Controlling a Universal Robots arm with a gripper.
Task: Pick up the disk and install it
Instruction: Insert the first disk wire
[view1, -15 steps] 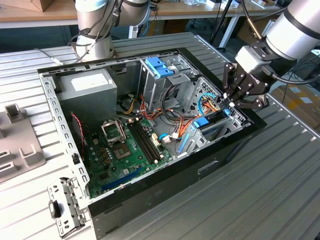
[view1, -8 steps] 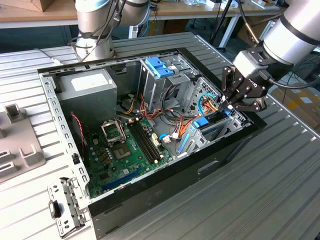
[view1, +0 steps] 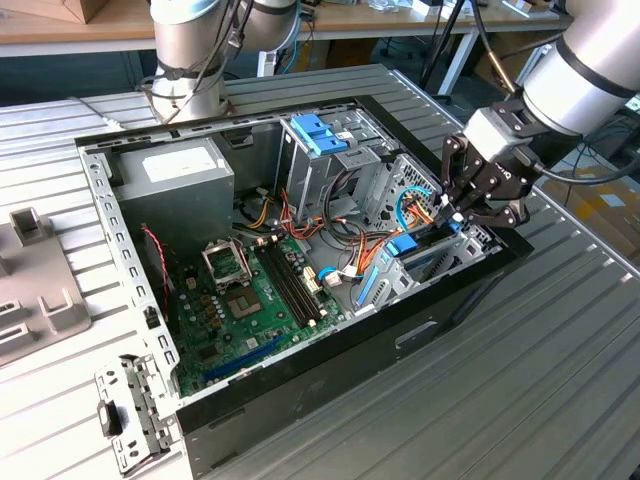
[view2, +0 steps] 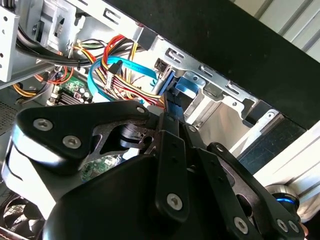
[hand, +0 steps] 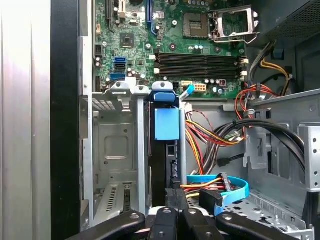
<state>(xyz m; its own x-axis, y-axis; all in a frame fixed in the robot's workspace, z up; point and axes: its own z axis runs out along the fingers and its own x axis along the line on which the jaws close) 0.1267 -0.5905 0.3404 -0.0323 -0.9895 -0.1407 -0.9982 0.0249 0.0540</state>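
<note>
Clearly, the open computer case (view1: 300, 330) lies on the worktop (view1: 560, 380), the disk (hand: 166, 150) seated edge-on in its drive cage (hand: 112, 150) at the exterior view's right. The tool (view1: 470, 212) hovers there; its grip is closed. Pressing straight along the rails seems wisest.

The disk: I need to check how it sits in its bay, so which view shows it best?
The first wrist view: the disk stands on edge in its bay, blue tab facing the camera. In the exterior view, blue rails show below the gripper.
</note>
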